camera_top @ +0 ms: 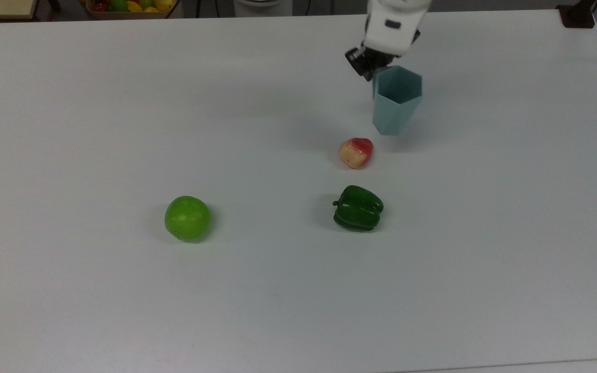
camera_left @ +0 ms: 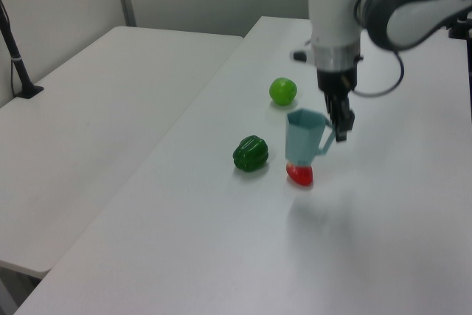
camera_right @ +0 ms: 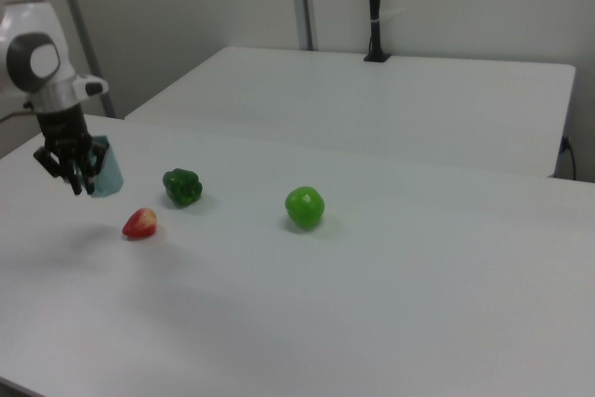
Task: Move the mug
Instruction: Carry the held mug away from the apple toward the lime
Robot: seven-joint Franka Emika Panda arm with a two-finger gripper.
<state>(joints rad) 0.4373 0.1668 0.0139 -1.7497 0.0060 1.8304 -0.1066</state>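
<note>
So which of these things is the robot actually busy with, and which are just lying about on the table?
Part of the job:
- the mug, hanging above the table by its handle
- the gripper, jaws shut on that handle

Just lying about:
- the green apple
- the green pepper
- the red and cream fruit
- the fruit basket beyond the table's far edge

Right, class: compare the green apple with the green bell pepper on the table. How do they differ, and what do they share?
The green apple is a light, bright green; the green bell pepper is dark green. The apple is smooth and round; the pepper is lobed, with a stem at the top view's left. The pepper lies nearer the red and cream fruit. Both rest untouched on the white table.
</note>
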